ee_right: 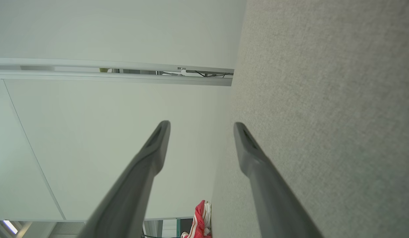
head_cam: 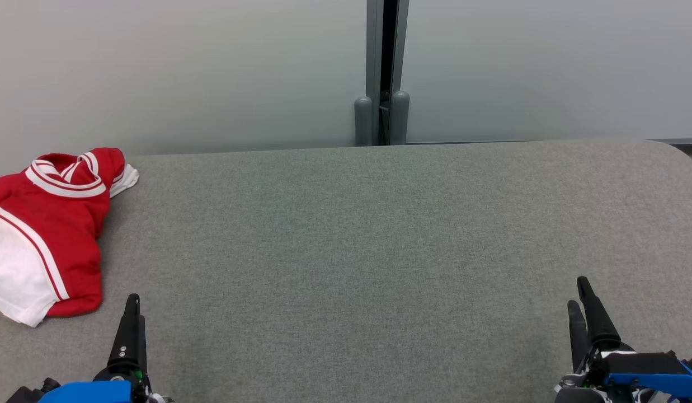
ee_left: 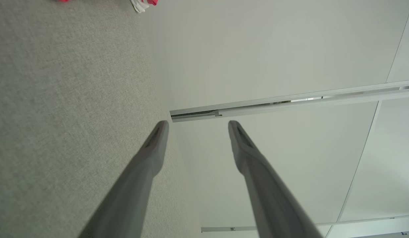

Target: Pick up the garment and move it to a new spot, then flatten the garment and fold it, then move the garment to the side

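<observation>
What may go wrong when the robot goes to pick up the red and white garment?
The garment lies bunched at the table's left edge; a push may send it off.
Its layers overlap, so the open left gripper may pinch several and hinder flattening.
The open right gripper is far across the table, so help may come late.

The right gripper (ee_right: 201, 125) rises from the bottom edge, its two dark fingers spread wide with nothing between them. The right half of the view is a grey woven fabric surface (ee_right: 323, 99), and the right-hand finger lies over it. To the left stand pale wall panels (ee_right: 92, 138), crossed near the top by a light rail (ee_right: 108, 76) with a narrow dark gap along it. Low down, between the fingers, a red-and-white garment (ee_right: 199, 220) (bunched, only partly seen) sits at the fabric's edge, well apart from the fingertips.
</observation>
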